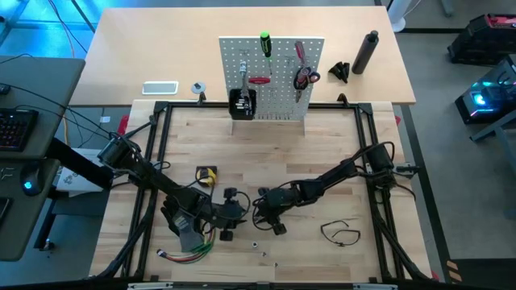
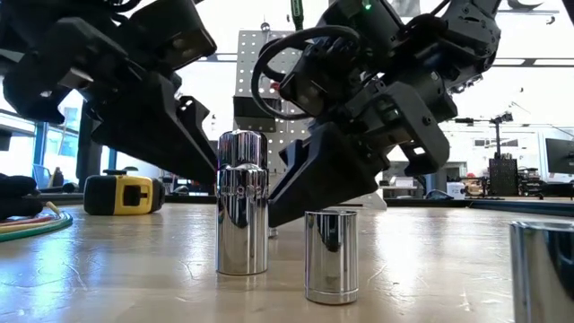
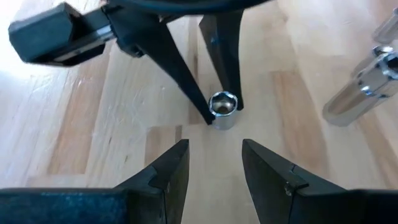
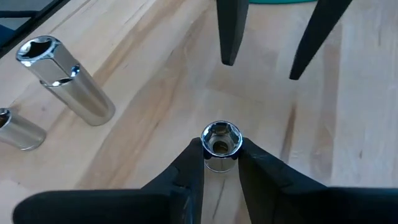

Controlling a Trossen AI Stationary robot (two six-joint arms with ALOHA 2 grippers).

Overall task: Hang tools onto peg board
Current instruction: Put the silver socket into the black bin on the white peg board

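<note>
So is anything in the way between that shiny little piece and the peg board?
Nothing visible. The right hand grips the socket, and only bare table lies between it and the peg board. The left hand waits open, just facing it.

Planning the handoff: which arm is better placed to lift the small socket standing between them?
Right. Its end effector already clamps the socket between its fingers; the left end effector is open and short of it.

Light wooden tabletop (image 1: 266, 153) fills the centre, a paler wooden desk (image 1: 161, 48) up at twelve o'clock. Dark grey floor (image 1: 451, 121) at three o'clock, black computer keyboard (image 1: 14, 129) at nine. Bright windows (image 2: 538, 99) glow across the room.
</note>
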